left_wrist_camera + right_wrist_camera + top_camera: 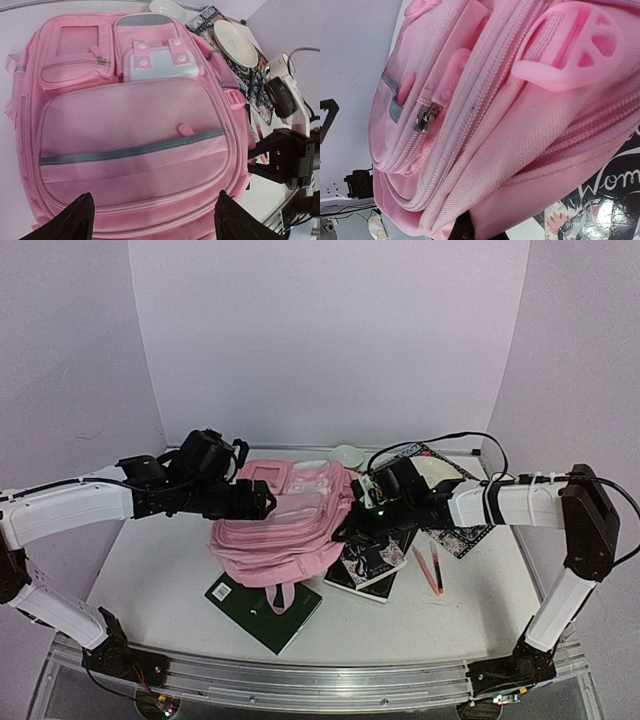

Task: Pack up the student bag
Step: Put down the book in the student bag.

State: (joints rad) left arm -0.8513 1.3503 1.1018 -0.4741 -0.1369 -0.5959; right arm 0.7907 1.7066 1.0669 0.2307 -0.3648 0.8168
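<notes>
the student bag [285, 530] lies flat in the middle of the counter, front pockets facing up, its top end toward the far edge. its near end overlaps a dark green notebook [262, 612] that sits close to the near edge, and a pink strap loop trails onto that cover. the bag's right side rests over a black-and-white patterned book [372, 565].

the left gripper [262, 502] comes in from the counter's left edge and sits over the left half of the bag's front. from its wrist camera the two dark fingers [75, 222] stand wide apart, framing the bag's big mesh front pocket; i can't tell whether they touch the fabric.

the right gripper [352, 523] reaches in from the right edge and is pressed close against the bag's right side. its wrist view is filled with pink seams, a metal zip pull [425, 120] and a pink plastic buckle [570, 47]. only a dark sliver shows at the bottom, so i cannot tell how wide that hand is or whether it holds anything.

two thin pens [430, 568] lie just right of the patterned book. toward the far right corner a pale plate [432, 472] sits on a second patterned book [458, 535], and a white bowl [347, 453] stands just beyond the bag's top end.
</notes>
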